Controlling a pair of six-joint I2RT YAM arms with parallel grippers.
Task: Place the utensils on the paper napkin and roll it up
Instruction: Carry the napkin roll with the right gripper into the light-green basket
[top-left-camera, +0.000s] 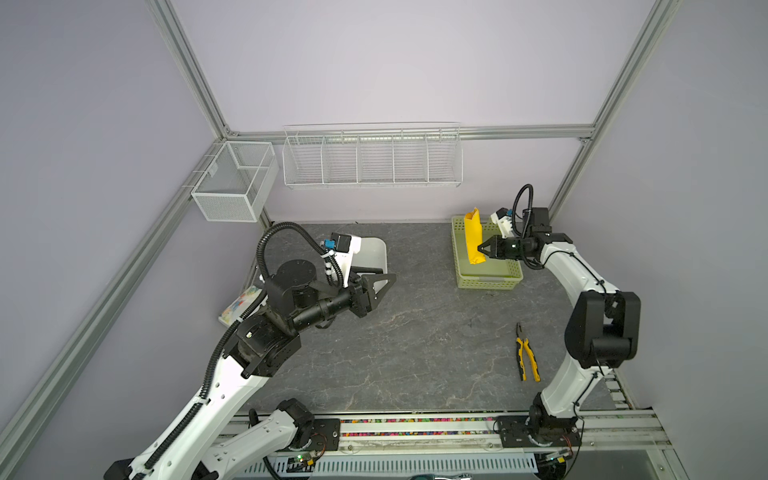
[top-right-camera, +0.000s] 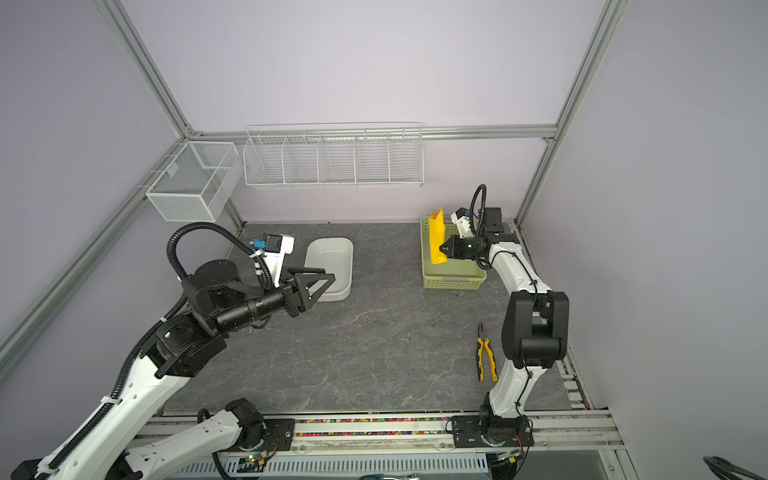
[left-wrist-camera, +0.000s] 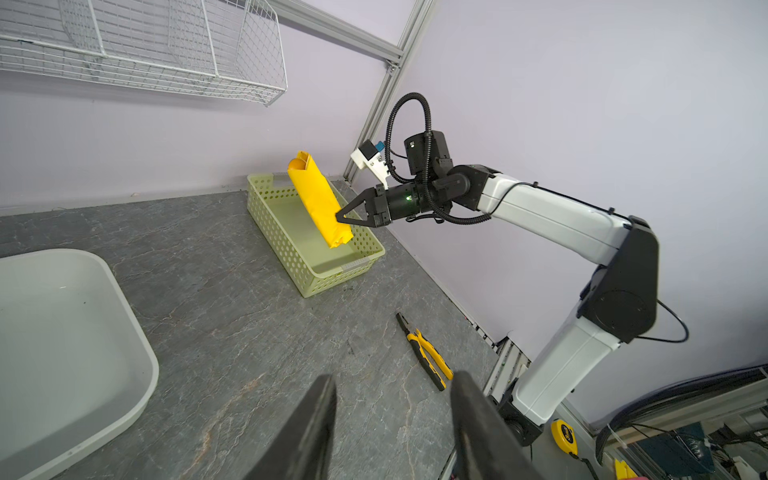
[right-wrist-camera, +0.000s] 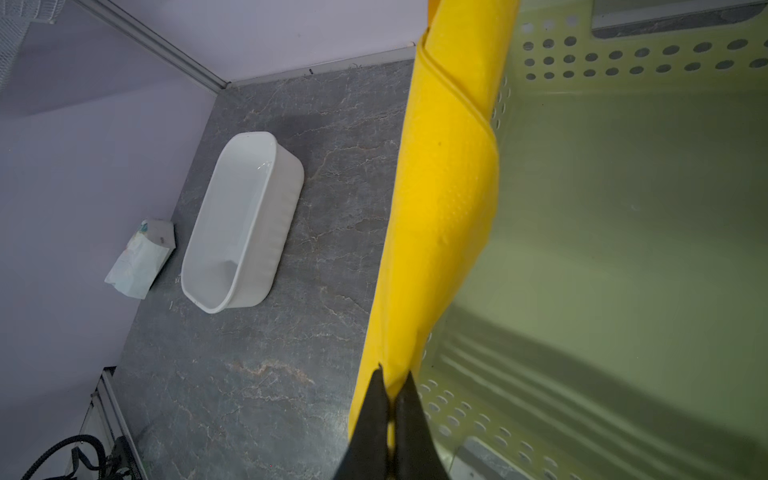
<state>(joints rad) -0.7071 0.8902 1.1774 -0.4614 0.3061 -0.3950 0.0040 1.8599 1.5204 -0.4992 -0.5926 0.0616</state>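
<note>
Napkin roll (top-left-camera: 472, 232) hangs pinched in right pincer (top-left-camera: 480, 248) over green basket (top-left-camera: 490, 283).

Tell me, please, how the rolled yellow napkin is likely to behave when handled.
The rolled napkin stands up without drooping, pinched near its lower end by the right tool, so it is probably stiff and light. Its overlapping edge looks unsecured, so it may unroll once released. Being round, it could roll.

I see a matt, dimpled paper napkin (right-wrist-camera: 444, 199) pinched in my right claw (right-wrist-camera: 392, 376); beneath the claw, a smooth, slightly glossy perforated plastic basket (right-wrist-camera: 623, 62).
</note>
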